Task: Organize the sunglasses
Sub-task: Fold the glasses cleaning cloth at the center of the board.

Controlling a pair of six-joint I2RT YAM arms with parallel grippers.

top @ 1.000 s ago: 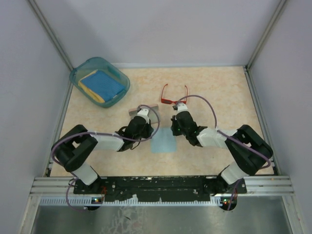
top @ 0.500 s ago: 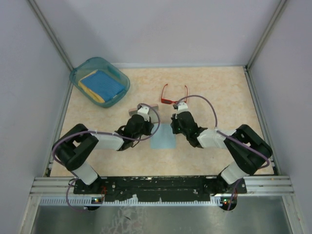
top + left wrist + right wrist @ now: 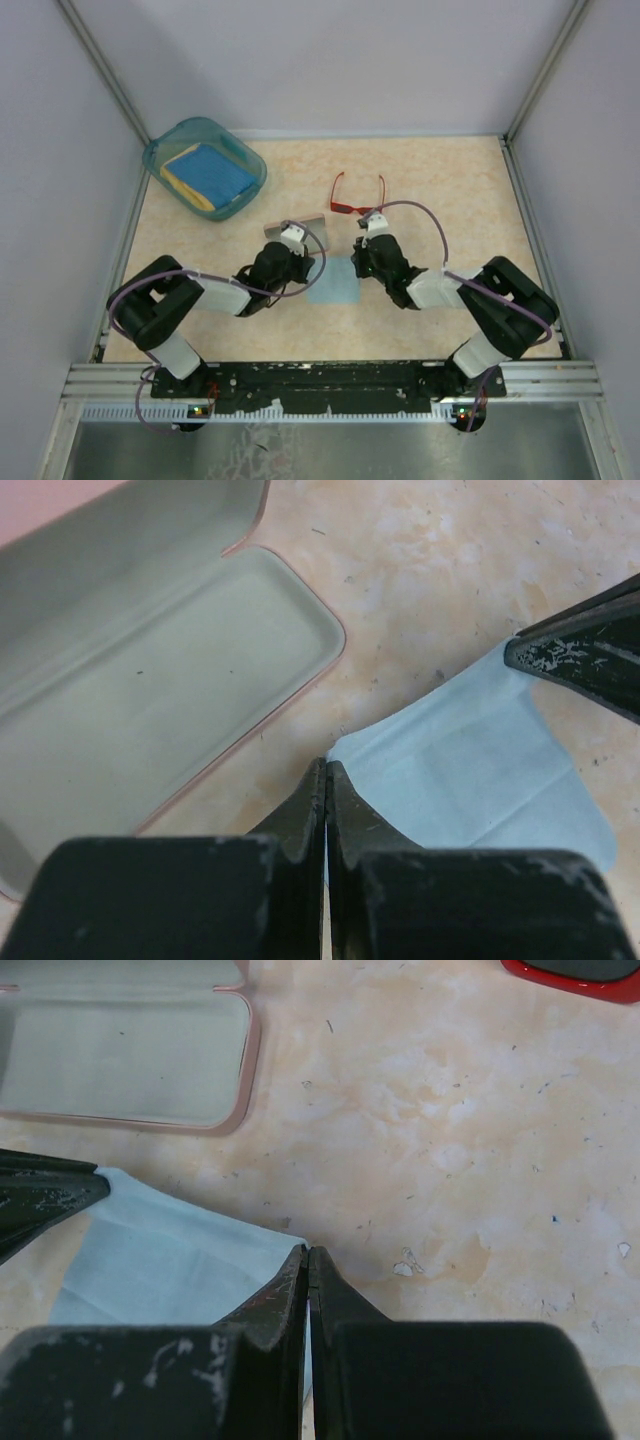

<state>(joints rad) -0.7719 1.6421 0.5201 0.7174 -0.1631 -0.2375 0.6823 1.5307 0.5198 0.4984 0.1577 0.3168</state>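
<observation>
Sunglasses with a thin red frame and dark rectangular lenses (image 3: 349,209) lie unfolded on the beige speckled worktop (image 3: 450,190), beyond both arms. They look light, stiff but fragile; the bridge or a temple hinge seems the safest hold. The left claw (image 3: 326,770) and right claw (image 3: 307,1255) each pinch a corner of the light blue square cloth (image 3: 470,770), beside the open pink oblong case (image 3: 150,670).

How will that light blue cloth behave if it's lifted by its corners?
Likely floppy: the cloth lies thin and flat with faint fold creases, so it should sag between the left gripper and right gripper. Probably very light, easily dragged.
</observation>
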